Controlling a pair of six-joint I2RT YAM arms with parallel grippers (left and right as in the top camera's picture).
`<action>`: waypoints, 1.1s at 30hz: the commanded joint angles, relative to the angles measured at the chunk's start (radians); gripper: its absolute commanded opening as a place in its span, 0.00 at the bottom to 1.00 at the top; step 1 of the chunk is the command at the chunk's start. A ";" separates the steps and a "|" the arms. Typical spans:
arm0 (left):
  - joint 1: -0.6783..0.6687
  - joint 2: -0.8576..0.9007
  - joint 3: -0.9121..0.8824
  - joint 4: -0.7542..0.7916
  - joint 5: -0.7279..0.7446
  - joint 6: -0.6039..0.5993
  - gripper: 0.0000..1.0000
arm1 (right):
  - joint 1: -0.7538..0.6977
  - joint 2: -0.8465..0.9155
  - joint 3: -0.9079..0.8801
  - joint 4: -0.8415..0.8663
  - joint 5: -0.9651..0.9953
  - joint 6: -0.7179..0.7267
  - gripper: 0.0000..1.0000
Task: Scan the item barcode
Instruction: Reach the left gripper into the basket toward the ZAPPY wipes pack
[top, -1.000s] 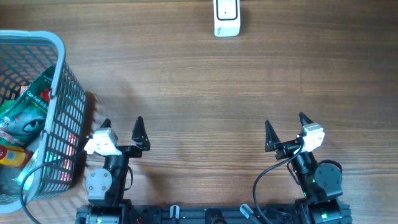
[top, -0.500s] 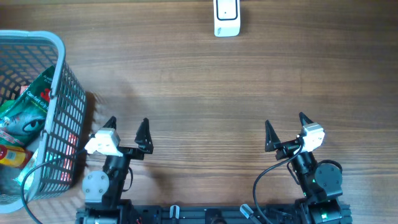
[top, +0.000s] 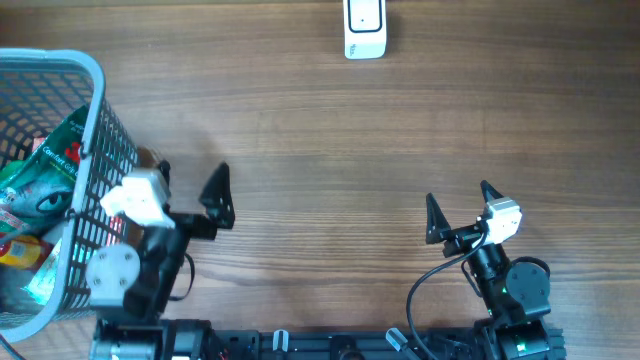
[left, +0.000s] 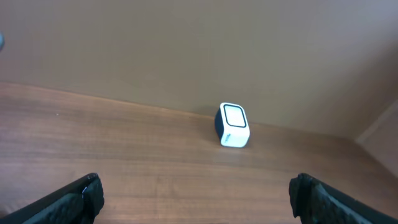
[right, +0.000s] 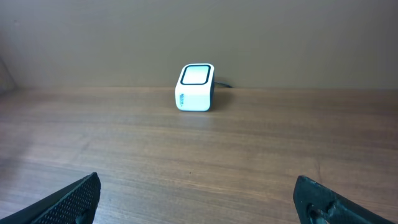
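From the overhead view, we are seeing the left gripper (top: 192, 172) hanging released, its jaws spread wide and holding nothing. It sits close against the wall of the basket (top: 110, 190). The items to scan are lying inside that basket: a green packet (top: 45, 170) on top and a yellow and red pack (top: 20, 250) lower down. The scanner (top: 364, 30) is standing at the far edge of the table (top: 320, 130), well apart from both arms. The right gripper (top: 458, 192) is also spread and empty, over bare wood.

We are judging the basket as the main hazard. A finger could catch the mesh or the rim on the way in and drag or tip the whole basket. The packets are overlapping, so the jaws could close on two at once, or pinch a loose film edge that slips out mid-carry.

In the left wrist view, the left gripper (left: 198, 190) is showing only two dark fingertips, wide apart, with the scanner (left: 233, 124) far ahead. The basket is not appearing here, so we are expecting this camera to give little help in lining up a grasp.

In the right wrist view, the right gripper (right: 196, 190) is likewise open and empty, facing the scanner (right: 196, 87) and its window. We cannot tell where any barcode is sitting. An item could arrive with its code turned away or crumpled, and the scan would fail.
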 joint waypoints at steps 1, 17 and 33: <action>0.005 0.209 0.223 -0.078 0.005 -0.007 1.00 | 0.003 0.000 -0.001 0.002 -0.015 0.017 1.00; 0.006 0.449 0.584 -0.540 -0.131 -0.097 1.00 | 0.003 0.000 -0.001 0.002 -0.015 0.017 1.00; 0.682 0.842 0.851 -0.835 -0.380 -0.357 1.00 | 0.003 0.000 -0.001 0.002 -0.015 0.017 1.00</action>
